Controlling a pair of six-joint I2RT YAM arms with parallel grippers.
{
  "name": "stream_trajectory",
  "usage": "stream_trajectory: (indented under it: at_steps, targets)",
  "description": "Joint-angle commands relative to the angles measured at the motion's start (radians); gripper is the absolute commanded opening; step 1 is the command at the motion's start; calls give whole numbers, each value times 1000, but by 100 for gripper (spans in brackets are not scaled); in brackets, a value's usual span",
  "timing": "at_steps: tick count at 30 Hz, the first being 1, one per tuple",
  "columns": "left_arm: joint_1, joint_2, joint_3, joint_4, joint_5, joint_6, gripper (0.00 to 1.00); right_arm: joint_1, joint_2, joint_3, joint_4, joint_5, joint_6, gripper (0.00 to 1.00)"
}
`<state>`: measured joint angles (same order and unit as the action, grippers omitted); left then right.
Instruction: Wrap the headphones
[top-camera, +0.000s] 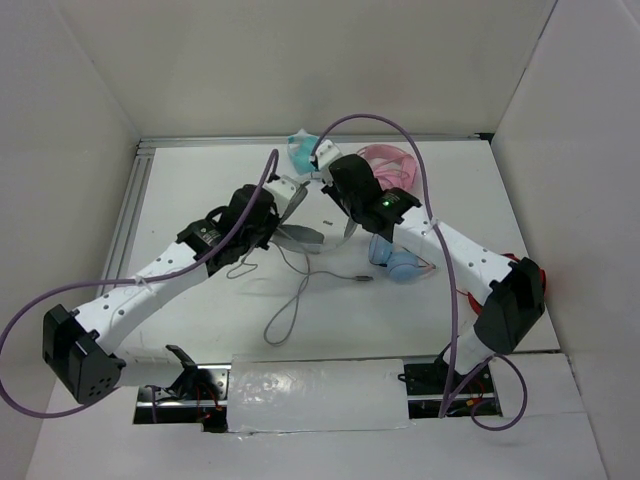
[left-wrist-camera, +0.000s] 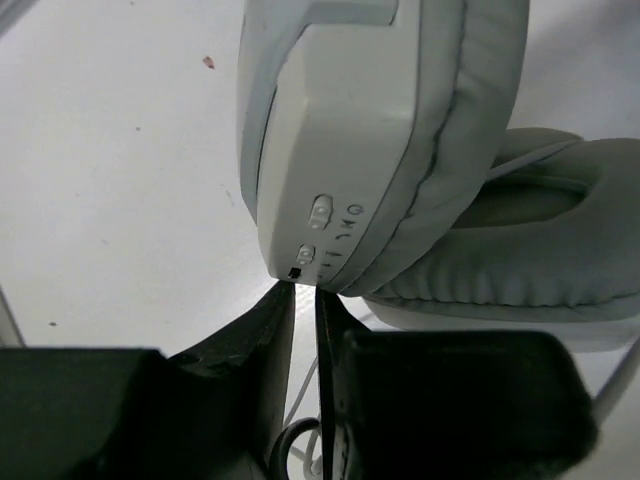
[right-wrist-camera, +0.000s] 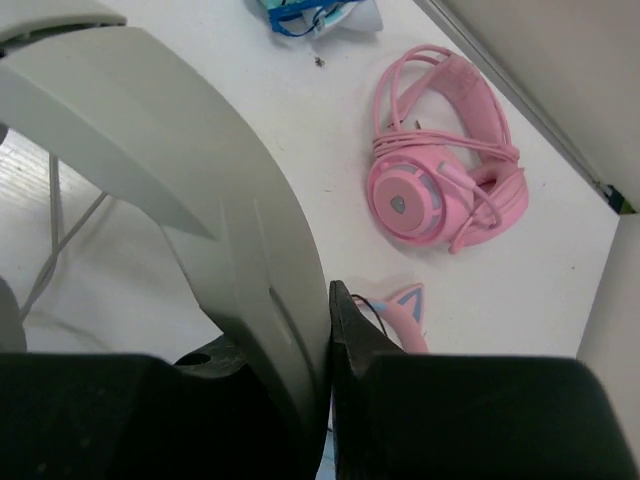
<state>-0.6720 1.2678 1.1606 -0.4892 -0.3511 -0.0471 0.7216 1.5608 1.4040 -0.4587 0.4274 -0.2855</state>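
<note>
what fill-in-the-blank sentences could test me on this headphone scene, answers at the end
1. The right gripper is shut on the grey ____ of the headphones.
2. The spare headset with its cable wound around it is all ____.
3. The headphones' thin grey cable trails loose on the ____.
Missing words: headband; pink; table.

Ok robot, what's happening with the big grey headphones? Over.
Right gripper shut on headphones band. Left gripper nearly closed by ear cup, grip unclear. Cable loose. Pink headphones nearby, apart.
</note>
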Motion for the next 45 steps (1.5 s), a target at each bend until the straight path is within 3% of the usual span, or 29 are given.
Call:
stream_trajectory:
  at_steps: [1,7,8,9,10,13,16,19,23,26,28,33,34,36,39,43,45]
  targets:
    - [15,-4,74,280,-135,218,35,36,-44,6,-202,-151,-215,0]
    - [29,-47,8,451,-166,389,42,24,-16,44,-351,-163,-236,0]
    - [29,-56,-2,472,-148,401,44,24,-13,52,-374,-223,-245,0]
    - [32,-64,-10,480,-129,418,55,22,-15,62,-392,-255,-259,0]
    - [35,-83,-24,530,-79,420,59,21,-16,61,-418,-286,-279,0]
    - [64,-111,-45,554,27,414,62,15,-44,44,-429,-423,-334,0]
    - [104,-99,-64,642,89,428,60,15,-79,38,-445,-574,-368,0]
    - [144,-48,-23,592,171,356,55,21,-111,55,-466,-778,-429,0]
    - [205,21,-22,603,230,248,50,7,-183,66,-378,-933,-335,0]
    - [258,85,-13,581,251,166,39,4,-270,41,-260,-897,-156,0]
    - [285,97,-16,571,277,116,32,1,-323,24,-164,-782,-69,0]
    - [356,93,-73,590,383,-3,34,-28,-318,130,-187,-616,225,0]
    - [365,91,-79,584,409,-32,35,-34,-306,153,-190,-569,277,0]
    - [367,91,-99,566,490,-60,48,-63,-297,220,-224,-547,354,0]
    - [367,90,-165,636,607,-118,49,-74,-300,309,-228,-622,364,0]
    - [368,103,-255,756,806,-158,99,-62,-239,472,-320,-670,391,0]
    - [365,107,-289,838,918,-177,99,-59,-213,550,-348,-678,423,0]
